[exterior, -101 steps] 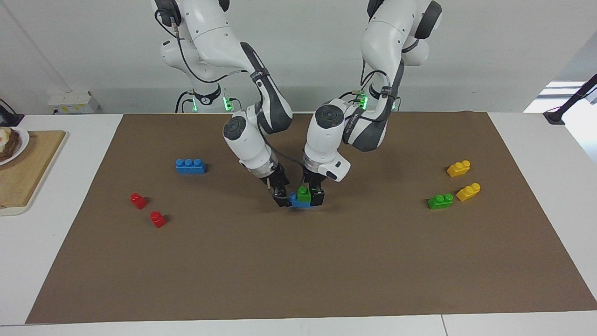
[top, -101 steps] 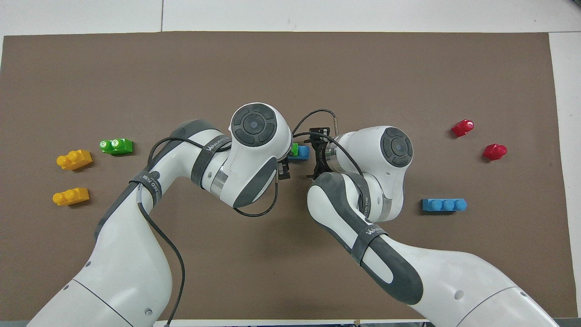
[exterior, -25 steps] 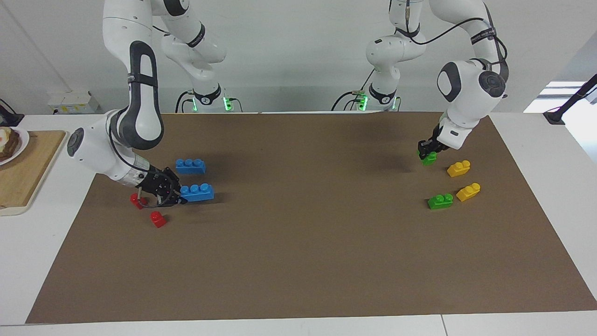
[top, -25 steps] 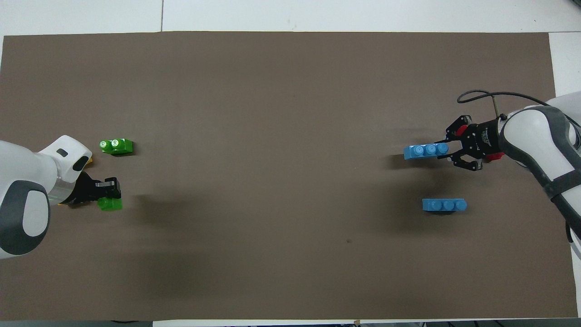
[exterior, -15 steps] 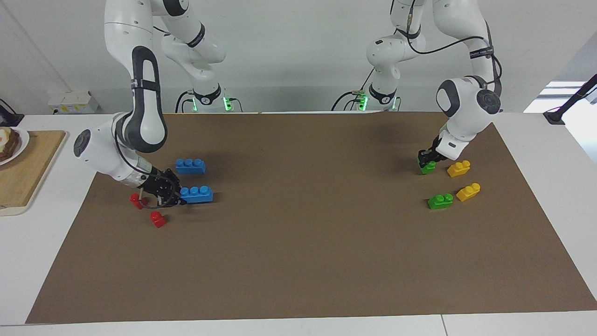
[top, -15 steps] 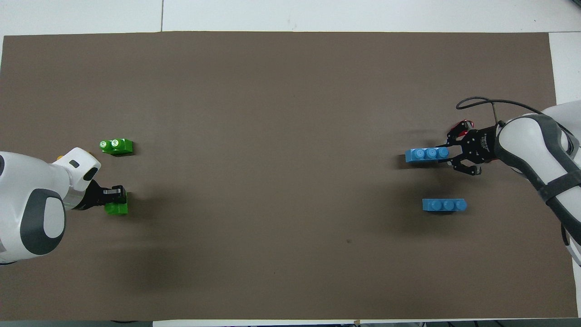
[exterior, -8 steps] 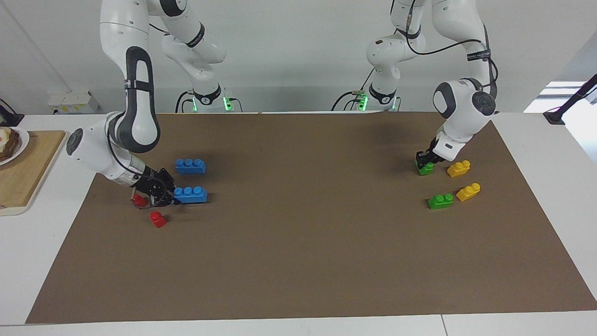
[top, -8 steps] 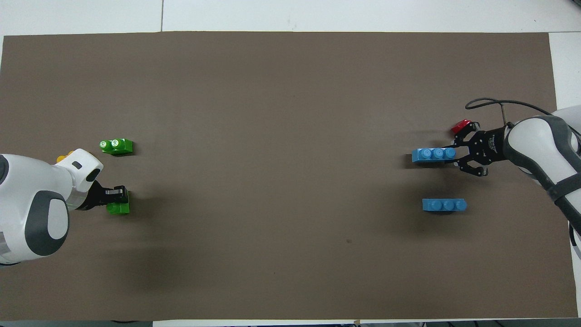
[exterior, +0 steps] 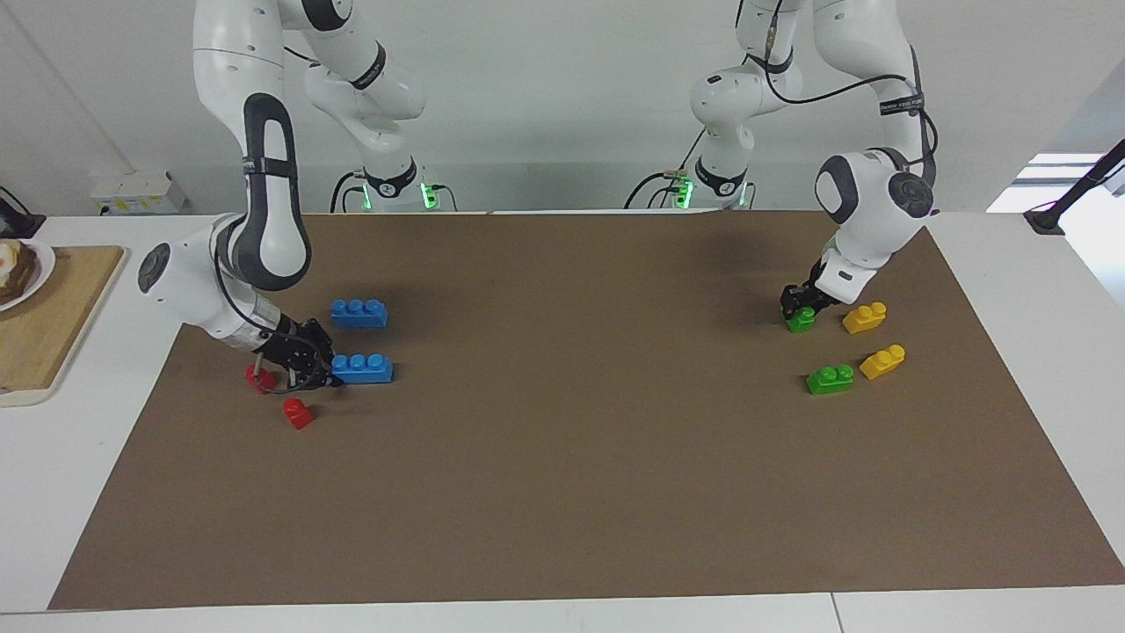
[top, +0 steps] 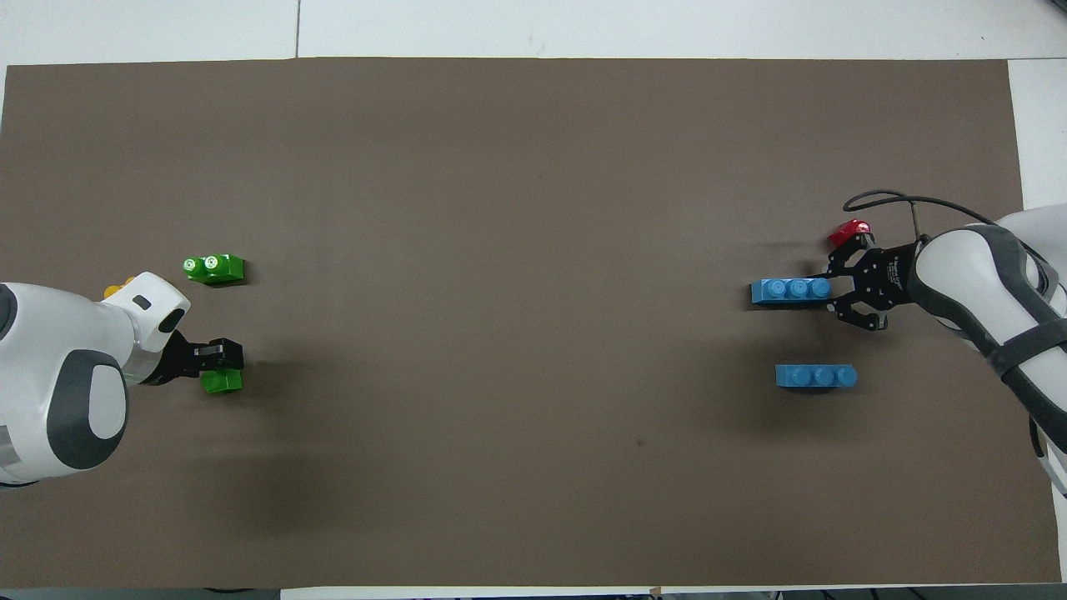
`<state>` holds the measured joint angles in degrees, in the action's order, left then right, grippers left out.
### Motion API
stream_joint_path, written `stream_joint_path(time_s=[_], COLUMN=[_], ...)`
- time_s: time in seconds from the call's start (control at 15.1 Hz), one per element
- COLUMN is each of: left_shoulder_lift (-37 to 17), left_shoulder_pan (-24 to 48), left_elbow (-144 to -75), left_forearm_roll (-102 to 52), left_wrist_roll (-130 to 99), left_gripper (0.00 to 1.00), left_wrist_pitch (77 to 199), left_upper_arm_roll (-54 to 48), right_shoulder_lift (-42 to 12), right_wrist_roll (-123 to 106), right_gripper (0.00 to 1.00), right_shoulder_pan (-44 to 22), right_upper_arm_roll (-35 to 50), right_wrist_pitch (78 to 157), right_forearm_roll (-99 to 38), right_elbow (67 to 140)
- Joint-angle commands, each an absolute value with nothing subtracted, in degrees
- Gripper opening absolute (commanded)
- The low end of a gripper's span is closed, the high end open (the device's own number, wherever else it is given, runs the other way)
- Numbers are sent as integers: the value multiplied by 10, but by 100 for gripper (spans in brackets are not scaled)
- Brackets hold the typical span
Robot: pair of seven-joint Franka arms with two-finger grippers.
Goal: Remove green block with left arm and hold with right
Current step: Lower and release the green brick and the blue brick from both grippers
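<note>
Clock directions are read on the overhead view. The white tabletop [exterior: 1019,290] carried a brown mat [top: 533,208], with the left arm [top: 58,400] reaching in at nine o'clock and the right arm [top: 992,275] at three. The right claw [top: 834,287] was closed on one end of a blue three-stud brick [top: 788,290], which sat low on the mat or just off it. A spare blue brick [top: 816,377] lay near it at five o'clock. The green block [top: 222,382] sat on the mat at the nine o'clock end, apart from the blue brick, so the removal looked done. The left claw [top: 223,357] was right over the block, at its twelve o'clock edge; I could not tell whether it was gripping or spread. A second green brick [top: 214,267] lay at twelve o'clock from the block, two yellow bricks [exterior: 865,317] were close by, and two red bricks [exterior: 297,412] sat beside the right claw. This looked like the set-down step. The next move probably called for the left claw to rise straight up without nudging the block or the yellow brick beside it, while the right arm let go of the blue brick.
</note>
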<state>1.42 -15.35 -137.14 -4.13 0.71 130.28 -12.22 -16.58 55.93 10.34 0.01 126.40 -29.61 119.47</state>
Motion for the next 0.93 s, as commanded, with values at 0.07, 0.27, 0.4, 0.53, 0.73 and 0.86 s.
stream_joint_path(time_s=[0.07,0.27,0.4,0.53,0.73,0.86], left_shoulder_lift=[27,29,36,46,71,76], left_shoulder_pan=[-149,-150,-152,-156,-158,-158], left_elbow=[-1356,-1291,-1253,-1217,-1182,-1143], left_forearm_roll=[-51,-51,-49,-49,-48,-46], left_wrist_roll=[-4,-4,-4,-4,-4,-4], left_gripper=[100,100,100,100,100,100], left_wrist_pitch=[1283,1179,1123,1078,1027,985], left_upper_arm_roll=[-121,-120,-120,-120,-120,-121], right_shoulder_lift=[-154,-145,-141,-125,-106,-105], right_wrist_roll=[561,564,570,581,584,575], right_gripper=[54,90,92,93,94,95], right_shoulder_pan=[107,107,108,110,111,113], right_upper_arm_roll=[5,7,6,4,4,5], right_wrist_pitch=[1266,1253,1207,1174,1139,1100], right_forearm_roll=[-287,-287,-287,-281,-252,-196], right_elbow=[1204,1195,1160,1138,1102,1051])
